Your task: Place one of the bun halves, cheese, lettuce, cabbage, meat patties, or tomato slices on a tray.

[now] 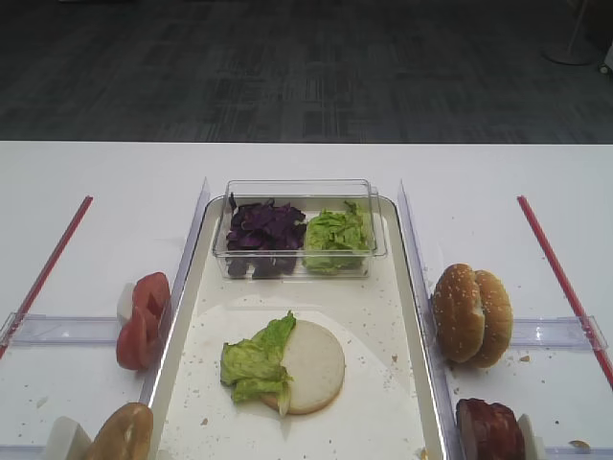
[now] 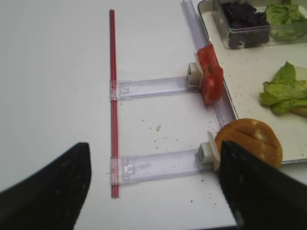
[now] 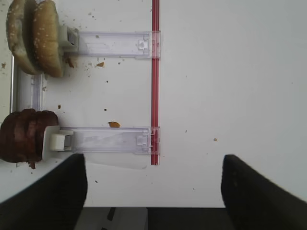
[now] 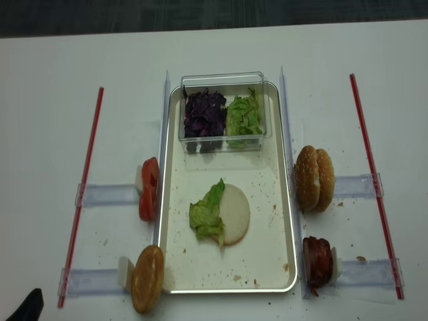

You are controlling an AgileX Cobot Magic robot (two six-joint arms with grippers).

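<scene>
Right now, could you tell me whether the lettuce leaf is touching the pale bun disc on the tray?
Touching. The exterior high view shows the lettuce leaf overlapping the left edge of the pale bun disc on the tray.

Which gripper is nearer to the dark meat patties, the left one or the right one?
Right. The right gripper hangs open over the table beside the meat patties, which show in its own wrist view. The left gripper is on the tray's opposite side, near the tomato slices.

White bench [image 1: 115, 182] filled the near view; beyond its far edge, dark grey carpet floor [image 1: 287, 67]; pale stand base [image 1: 572, 48] far right.
</scene>
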